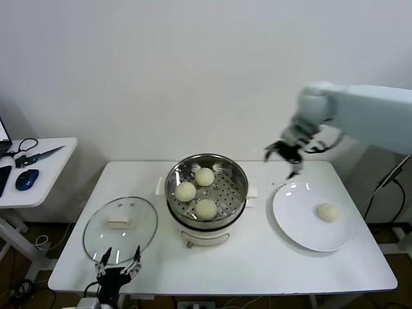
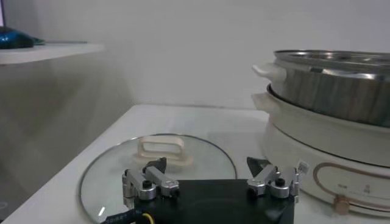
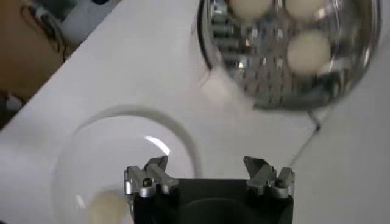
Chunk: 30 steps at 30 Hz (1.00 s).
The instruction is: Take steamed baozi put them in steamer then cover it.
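Observation:
The steel steamer point(image 1: 235, 175) on its white pot base stands mid-table and holds three baozi point(image 1: 205, 208). A fourth baozi point(image 1: 327, 212) lies on the white plate point(image 1: 293, 222) at the right. The glass cover point(image 1: 138, 232) with its white handle lies flat on the table left of the steamer. My right gripper point(image 1: 284, 152) is open and empty, raised above the table between steamer and plate. In the right wrist view it point(image 3: 206, 165) hovers over the plate's edge, with the steamer point(image 3: 354, 58) and the plate baozi point(image 3: 103, 206) in sight. My left gripper point(image 1: 119, 261) is open, parked low by the cover point(image 2: 201, 155).
A side table point(image 1: 45, 174) at the far left holds a blue mouse point(image 1: 27, 179) and cables. The white wall runs behind the table. The pot base point(image 2: 329, 152) stands close to the left gripper's side.

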Motion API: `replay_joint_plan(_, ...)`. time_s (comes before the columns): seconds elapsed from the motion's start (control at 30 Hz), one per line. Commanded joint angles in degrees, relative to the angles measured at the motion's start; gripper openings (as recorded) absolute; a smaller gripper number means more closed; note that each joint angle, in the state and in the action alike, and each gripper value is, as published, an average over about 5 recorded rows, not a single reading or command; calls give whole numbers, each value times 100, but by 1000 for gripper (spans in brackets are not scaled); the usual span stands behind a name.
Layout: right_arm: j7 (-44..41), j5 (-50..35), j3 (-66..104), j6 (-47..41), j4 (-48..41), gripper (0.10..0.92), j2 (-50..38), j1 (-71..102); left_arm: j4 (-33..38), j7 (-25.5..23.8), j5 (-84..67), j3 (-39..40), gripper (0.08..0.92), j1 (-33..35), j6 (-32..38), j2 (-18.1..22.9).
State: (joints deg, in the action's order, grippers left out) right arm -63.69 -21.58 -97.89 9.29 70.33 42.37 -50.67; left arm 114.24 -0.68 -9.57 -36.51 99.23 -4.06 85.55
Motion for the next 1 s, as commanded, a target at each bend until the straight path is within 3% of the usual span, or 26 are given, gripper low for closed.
replay_joint_plan(0.03, -230, 102, 914, -495, -1146, 823, -1409, 1384, 17, -11, -8, -4, 823, -14, -23, -4)
replay_joint_plan(0.47, 48, 1353, 3246, -348, -2233, 823, -880, 3782, -14, -20, 4, -59, 823, 76, 21, 38)
replay_joint_plan(1.0, 497, 1745, 4136, -407, -2899, 823, -108, 4749, -49, -18, 62, -44, 823, 119, 33, 49)
